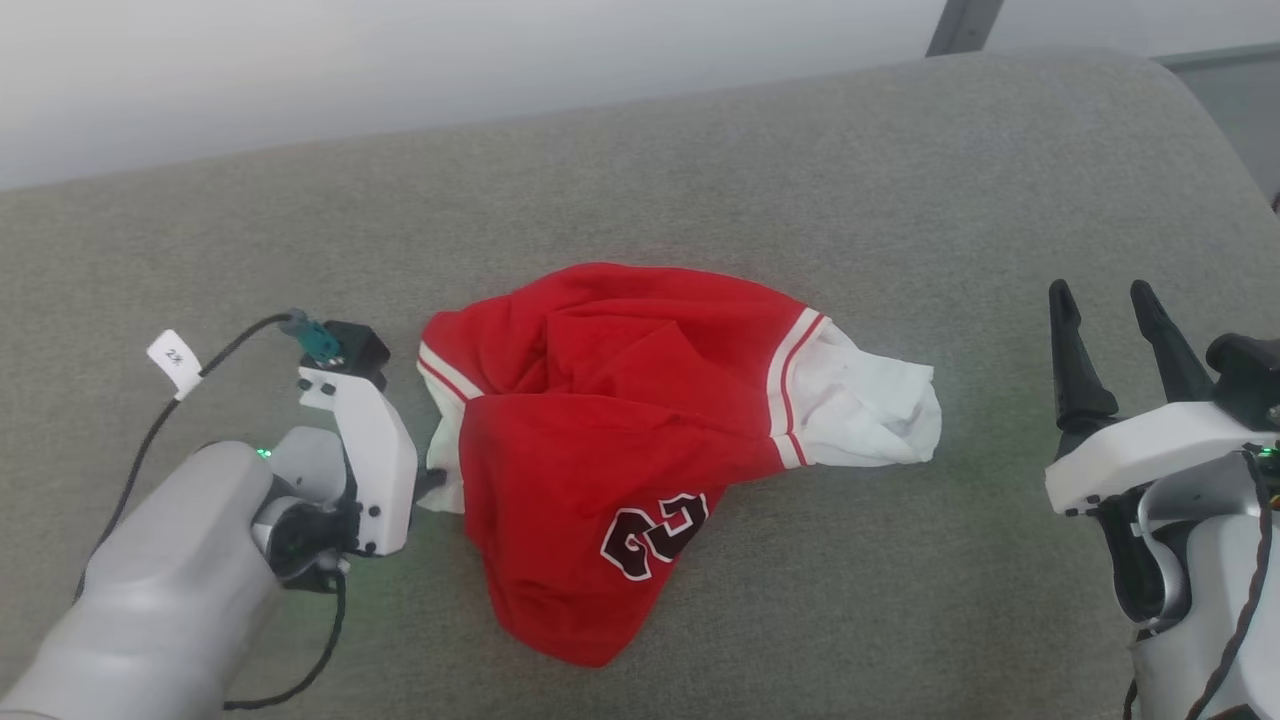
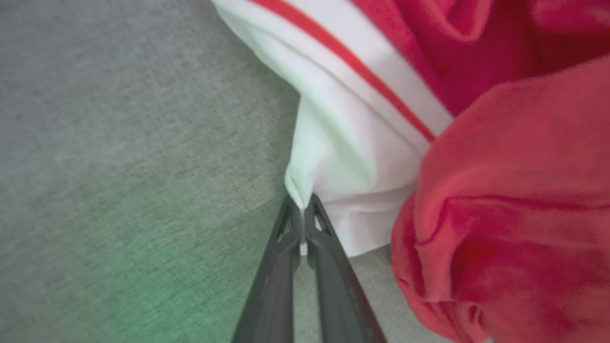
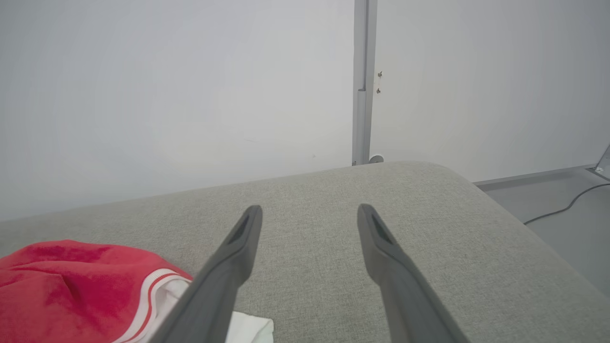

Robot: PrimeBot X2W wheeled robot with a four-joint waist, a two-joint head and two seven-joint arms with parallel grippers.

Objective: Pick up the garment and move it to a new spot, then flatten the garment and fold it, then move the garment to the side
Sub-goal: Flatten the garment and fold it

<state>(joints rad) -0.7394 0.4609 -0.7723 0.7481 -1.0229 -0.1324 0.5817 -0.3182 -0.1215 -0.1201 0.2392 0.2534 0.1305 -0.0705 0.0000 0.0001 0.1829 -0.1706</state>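
Note:
The garment [image 1: 610,420], a red jersey with white sleeves and a black-and-white "23", lies crumpled in the middle of the grey cushioned surface [image 1: 700,160]. My left gripper [image 2: 301,205] is at its left edge, shut on a pinch of the white sleeve fabric [image 2: 343,171]. In the head view that gripper [image 1: 432,480] is mostly hidden behind its white wrist housing, touching the garment's left side. My right gripper [image 1: 1105,300] stands open to the right of the garment, apart from the white sleeve [image 1: 880,410]. The right wrist view shows its spread fingers [image 3: 310,214] with the garment [image 3: 71,290] at lower left.
The grey surface ends at a rounded back edge against a pale wall [image 1: 400,60]. A metal post [image 3: 364,81] stands behind it. Beyond the right edge is grey floor with a cable [image 3: 562,205]. A black cable with a white tag [image 1: 175,360] runs from my left wrist.

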